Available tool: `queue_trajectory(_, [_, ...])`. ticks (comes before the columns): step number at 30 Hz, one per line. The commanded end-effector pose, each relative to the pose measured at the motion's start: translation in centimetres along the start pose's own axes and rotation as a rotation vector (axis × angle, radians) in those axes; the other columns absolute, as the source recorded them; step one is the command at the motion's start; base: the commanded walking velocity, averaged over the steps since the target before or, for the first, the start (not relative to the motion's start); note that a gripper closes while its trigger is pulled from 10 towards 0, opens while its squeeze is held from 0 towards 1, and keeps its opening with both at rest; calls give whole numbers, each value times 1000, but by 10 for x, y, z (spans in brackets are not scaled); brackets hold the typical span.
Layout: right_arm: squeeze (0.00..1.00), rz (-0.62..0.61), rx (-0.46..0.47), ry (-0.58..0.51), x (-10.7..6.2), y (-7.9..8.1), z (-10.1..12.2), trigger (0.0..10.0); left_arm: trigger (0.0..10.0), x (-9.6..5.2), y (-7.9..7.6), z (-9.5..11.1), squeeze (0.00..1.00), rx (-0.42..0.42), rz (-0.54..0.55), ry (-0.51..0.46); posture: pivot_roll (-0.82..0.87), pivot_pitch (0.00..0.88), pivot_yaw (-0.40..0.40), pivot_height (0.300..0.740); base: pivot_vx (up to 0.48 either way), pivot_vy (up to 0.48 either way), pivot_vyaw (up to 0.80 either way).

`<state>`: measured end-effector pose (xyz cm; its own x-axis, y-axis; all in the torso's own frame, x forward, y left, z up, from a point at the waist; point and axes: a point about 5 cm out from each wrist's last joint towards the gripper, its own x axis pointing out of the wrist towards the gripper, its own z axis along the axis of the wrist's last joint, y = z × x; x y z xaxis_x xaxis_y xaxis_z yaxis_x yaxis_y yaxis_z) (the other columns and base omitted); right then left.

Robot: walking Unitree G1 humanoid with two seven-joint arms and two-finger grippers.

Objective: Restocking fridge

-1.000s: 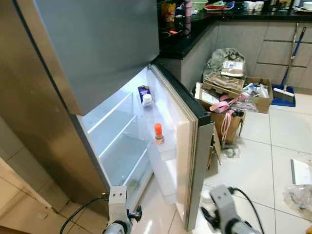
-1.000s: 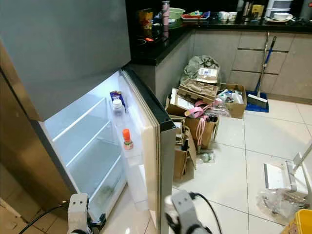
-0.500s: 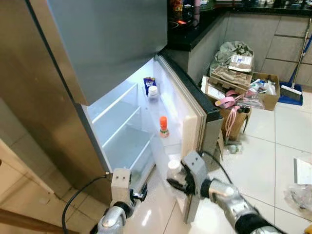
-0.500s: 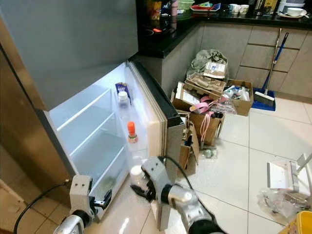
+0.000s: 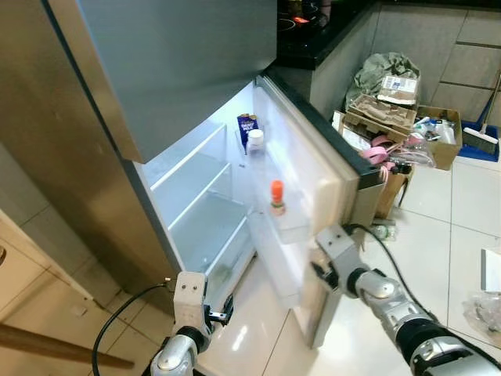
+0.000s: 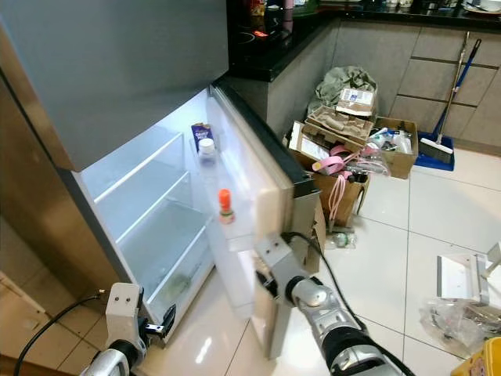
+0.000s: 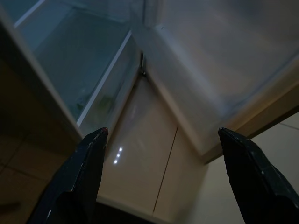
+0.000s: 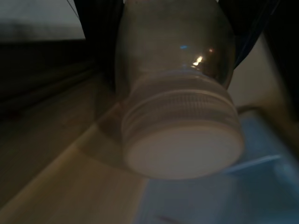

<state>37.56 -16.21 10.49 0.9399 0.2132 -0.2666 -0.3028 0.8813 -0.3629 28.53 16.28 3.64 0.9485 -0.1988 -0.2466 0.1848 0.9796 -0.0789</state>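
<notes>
The tall stainless-steel fridge (image 5: 94, 133) fills the left half of the head views, its lower compartment lit and its white-lined door (image 5: 313, 176) swung open toward centre frame. In the door racks stand a blue carton (image 5: 247, 126), a white-capped clear bottle (image 5: 254, 145) and, lower, an orange-capped small bottle (image 5: 276, 199). At lower right the right gripper (image 5: 322, 270) reaches in against the door's inner edge, clenched on a clear white-lidded jar (image 8: 180, 93). The left gripper (image 7: 159, 140) hangs low at bottom left, fingers spread and holding nothing. The step appears to be pushing the door wider open with the right gripper while it holds the jar; next the door needs to swing further open.
</notes>
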Motion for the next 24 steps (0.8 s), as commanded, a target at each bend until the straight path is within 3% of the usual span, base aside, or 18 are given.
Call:
queue_trajectory(1, [0,-223,74,24,-5,-35,0,10000,10000,-4,7,-3,0,20,6,25,32,205,33,740,0,0,0])
queue_trajectory(7, [0,-395,127,86,-16,-62,-13,10000,10000,-5,8,-2,0,24,12,29,34,199,36,740,0,0,0])
queue_trajectory(9, [0,-573,171,172,-35,-91,-36,10000,10000,-6,10,-4,0,32,18,40,32,191,37,740,0,0,0])
queue_trajectory(10, [0,-573,171,172,-35,-91,-36,10000,10000,-6,10,-4,0,32,18,40,32,191,37,740,0,0,0])
queue_trajectory(12, [0,-679,178,264,-59,-110,-66,10000,10000,-6,11,-6,0,38,27,55,10,182,45,740,0,0,0])
queue_trajectory(14, [0,-688,169,295,-67,-111,-78,10000,10000,-5,11,-7,0,39,28,61,6,181,46,740,0,0,0])
queue_trajectory(16, [0,-640,156,352,-77,-98,-104,10000,10000,-3,7,-12,0,47,15,83,-16,172,57,740,0,0,0])
queue_trajectory(19, [0,-578,190,391,-84,-78,-124,10000,10000,-1,3,-17,0,51,4,107,-30,164,65,740,0,0,0])
queue_trajectory(21, [0,-505,281,392,-85,-55,-137,10000,10000,0,-1,-22,0,58,-8,142,-36,158,69,740,0,0,0])
queue_trajectory(24, [0,-364,458,305,-78,-19,-139,10000,10000,2,-6,-29,0,58,-23,197,-52,148,77,740,0,0,0])
